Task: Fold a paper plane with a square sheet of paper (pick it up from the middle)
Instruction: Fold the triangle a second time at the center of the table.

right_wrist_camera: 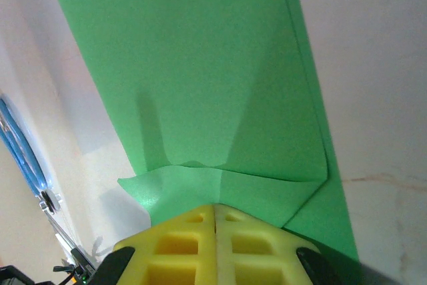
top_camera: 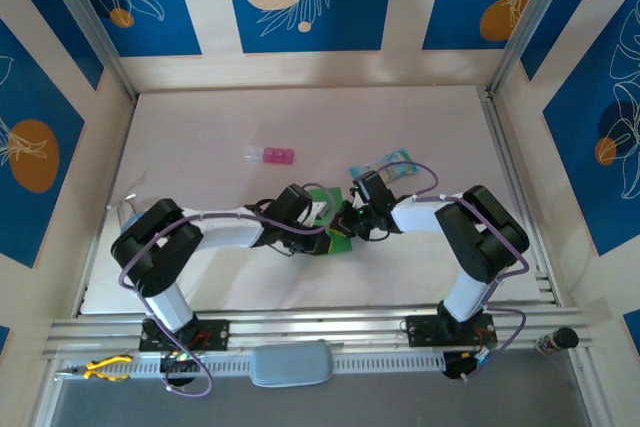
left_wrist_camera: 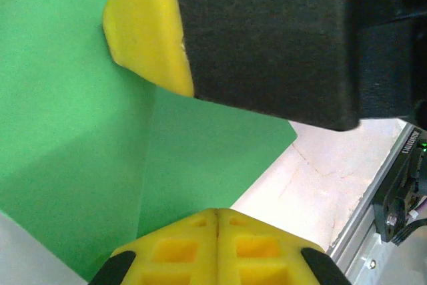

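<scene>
Centrally on the desk (top_camera: 300,117), the creased square sheet of paper (top_camera: 325,197) lies between both arms. The left gripper (left_wrist_camera: 217,217) and right gripper (right_wrist_camera: 215,210) are each closed tight, pinching its edge.

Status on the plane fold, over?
Both shut: left gripper, right gripper, tips at the green sheet. Sheet creased, partly folded, on the table. Pink block, blue packet farther back, off it.

Thin bright green paper sheet (right_wrist_camera: 200,65): I see it cropped at both wrist views' edges; from top, arms hide most, fold shape unreadable.
</scene>
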Robot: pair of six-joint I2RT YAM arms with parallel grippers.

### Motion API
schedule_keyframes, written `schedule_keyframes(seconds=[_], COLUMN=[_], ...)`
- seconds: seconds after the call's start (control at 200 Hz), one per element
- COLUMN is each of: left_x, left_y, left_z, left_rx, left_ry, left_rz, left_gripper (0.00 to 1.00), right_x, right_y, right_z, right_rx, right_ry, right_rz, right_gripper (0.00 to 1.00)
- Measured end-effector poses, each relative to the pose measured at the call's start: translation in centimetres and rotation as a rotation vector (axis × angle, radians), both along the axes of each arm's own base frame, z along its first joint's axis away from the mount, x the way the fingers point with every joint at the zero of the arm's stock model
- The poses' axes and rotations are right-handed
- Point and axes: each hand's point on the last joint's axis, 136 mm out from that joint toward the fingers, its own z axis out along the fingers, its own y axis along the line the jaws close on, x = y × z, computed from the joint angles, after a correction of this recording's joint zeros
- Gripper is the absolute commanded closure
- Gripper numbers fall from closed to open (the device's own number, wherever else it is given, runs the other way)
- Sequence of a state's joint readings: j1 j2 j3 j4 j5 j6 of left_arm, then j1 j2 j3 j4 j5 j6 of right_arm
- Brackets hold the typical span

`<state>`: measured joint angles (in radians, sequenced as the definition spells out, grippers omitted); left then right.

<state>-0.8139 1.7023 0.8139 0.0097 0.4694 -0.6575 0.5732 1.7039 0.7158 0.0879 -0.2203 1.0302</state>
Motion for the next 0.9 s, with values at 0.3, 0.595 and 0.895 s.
schedule_keyframes(seconds=[0.3,0.595,0.895], left_x=[0.15,0.51,0.93], left_y=[-0.09,-0.14,0.3], left_z=[-0.62,-0.55,-0.56], left_rx=[0.013,0.012,0.019], left_ry=[0.009,0.003,-0.028], left_rz=[0.002,0.024,0.052], left_gripper=[0.91,0.91,0.93], right_x=[0.0,-0.02,0.01], right_y=[0.0,-0.01,-0.05], right_z=[0.02,0.0,0.01], right_rx=[-0.001,-0.002,-0.003], right_ry=[0.001,0.003,0.004], right_rz=[0.0,0.0,-0.001], right_gripper=[1.0,1.0,1.0])
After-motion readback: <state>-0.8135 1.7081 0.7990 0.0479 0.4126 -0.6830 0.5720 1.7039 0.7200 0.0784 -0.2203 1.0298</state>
